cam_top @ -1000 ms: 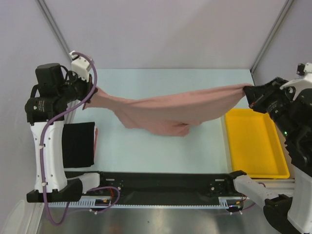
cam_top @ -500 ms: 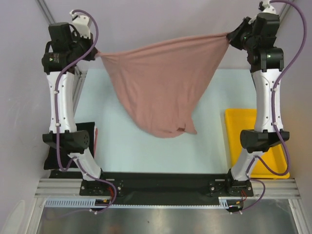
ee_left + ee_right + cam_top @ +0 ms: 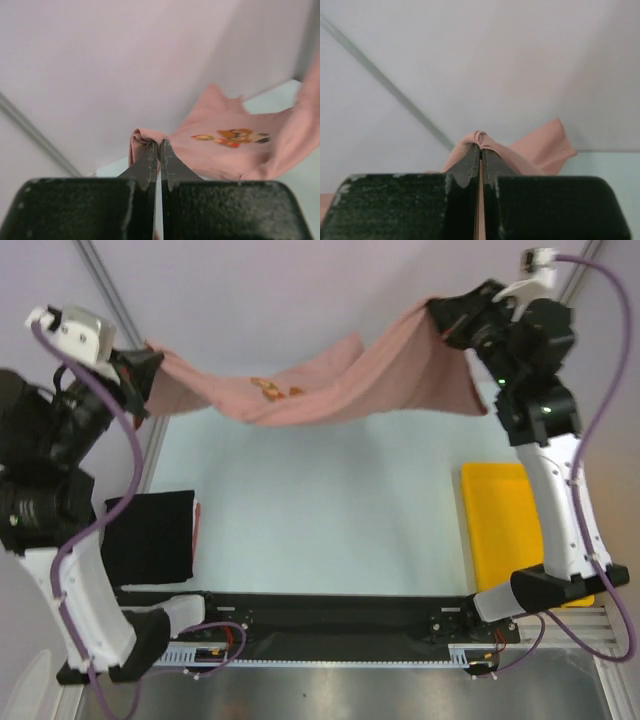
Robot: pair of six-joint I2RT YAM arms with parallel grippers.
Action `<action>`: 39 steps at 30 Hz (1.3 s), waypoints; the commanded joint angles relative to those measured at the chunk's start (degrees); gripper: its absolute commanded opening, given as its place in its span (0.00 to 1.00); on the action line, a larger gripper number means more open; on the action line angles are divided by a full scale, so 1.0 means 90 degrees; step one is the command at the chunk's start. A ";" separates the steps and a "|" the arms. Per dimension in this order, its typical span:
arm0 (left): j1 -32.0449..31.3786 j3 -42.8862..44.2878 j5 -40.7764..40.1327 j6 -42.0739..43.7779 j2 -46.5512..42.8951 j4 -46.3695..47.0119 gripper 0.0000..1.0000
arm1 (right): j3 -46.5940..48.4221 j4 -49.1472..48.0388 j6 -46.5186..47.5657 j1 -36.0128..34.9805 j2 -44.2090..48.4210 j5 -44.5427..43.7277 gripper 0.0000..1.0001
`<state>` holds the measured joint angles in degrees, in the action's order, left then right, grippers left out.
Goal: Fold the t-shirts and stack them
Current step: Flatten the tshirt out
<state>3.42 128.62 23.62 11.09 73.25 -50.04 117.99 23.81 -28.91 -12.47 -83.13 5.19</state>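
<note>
The dusty pink t-shirt [image 3: 330,390] hangs stretched in the air across the far side of the table, its brown-orange print [image 3: 272,390] facing up. My left gripper [image 3: 143,362] is shut on its left corner, and the wrist view shows cloth [image 3: 220,145] pinched between the tips of that left gripper [image 3: 159,144]. At the far right my right gripper [image 3: 440,318] is shut on the other corner; from the wrist, pink cloth [image 3: 540,147] bulges over the right gripper [image 3: 480,146]. The black t-shirt [image 3: 150,538] lies folded at the table's left edge.
A yellow plastic tray [image 3: 500,530] sits on the right side of the table, partly behind the right arm. The pale table surface [image 3: 330,500] spreads under the hanging shirt. A black rail [image 3: 330,615] runs along the near edge.
Both arms have swung the pink shirt back and up. It hung as a deep pouch half a second ago; now it is flung flatter with the print showing. The left arm has moved outward to the left.
</note>
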 commanded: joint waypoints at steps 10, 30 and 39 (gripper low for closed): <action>-0.3149 -0.5724 0.0864 0.0183 -0.1411 0.0335 0.00 | -0.2618 -0.0175 0.0370 -0.0597 -0.1143 -0.0518 0.00; -0.6464 -0.5424 0.1828 0.0943 0.1304 0.0746 0.60 | -0.3920 0.1318 0.0322 0.0273 0.0154 -0.1026 0.61; -0.4377 -0.6097 0.1734 0.0537 0.0113 0.1711 1.00 | -0.6351 0.1241 -0.1326 -0.1413 0.1541 -0.1846 0.64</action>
<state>-44.21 75.16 40.56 18.11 78.04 -40.49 65.80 34.24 -32.58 -19.86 -70.26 -7.57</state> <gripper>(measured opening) 0.996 0.630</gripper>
